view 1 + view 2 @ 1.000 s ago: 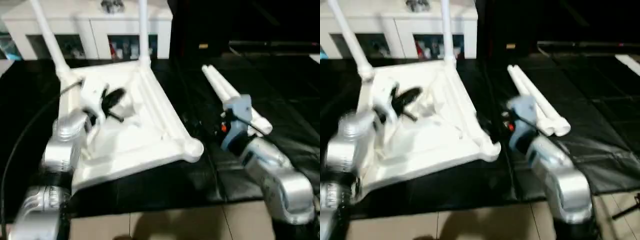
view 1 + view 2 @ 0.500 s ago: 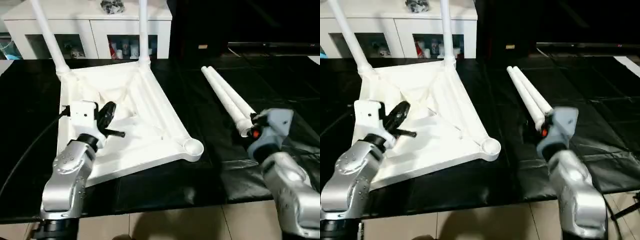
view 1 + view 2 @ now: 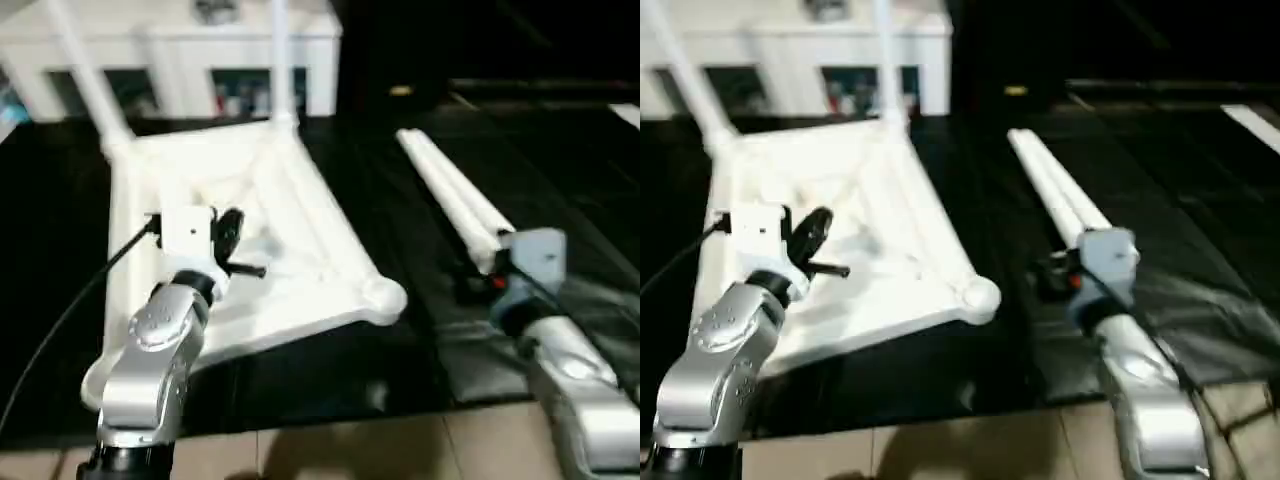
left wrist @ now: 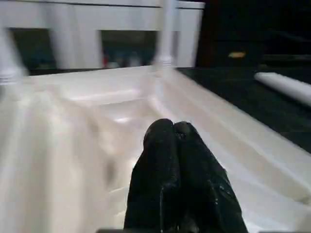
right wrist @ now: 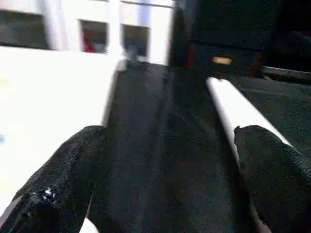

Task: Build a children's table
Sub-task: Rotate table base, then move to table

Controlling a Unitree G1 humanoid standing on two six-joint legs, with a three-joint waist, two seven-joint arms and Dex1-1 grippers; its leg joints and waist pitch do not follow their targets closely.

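So the tabletop [image 3: 270, 230] is lying upside down on the black mat [image 3: 400, 260], ribbed underside facing up. Two legs are already plugged in at its far corners, sticking straight up: one far-left leg [image 3: 85, 80] and one far-right leg [image 3: 280, 60]. The near-right corner socket [image 3: 383, 296] of the tabletop is open, nothing in it.

The other two loose legs [image 3: 450, 195] lie side by side on the mat, well to the right of the tabletop, running away from the robot and touching each other along their length.

Left pincer [image 4: 175, 141] hangs over the middle-left part of the tabletop's underside, its two black fingers [image 4: 160, 165] pressed together with nothing between them. It doesn't touch the plastic, just hovers above it.

Right pincer [image 5: 165, 165] sits right of the tabletop, at the near ends of the loose legs. Its fingers [image 5: 63, 165] are spread wide apart, one on the tabletop side and the other just beside a loose leg, holding nothing.

Behind the tabletop there's a white cabinet [image 3: 180, 60] with glass doors.
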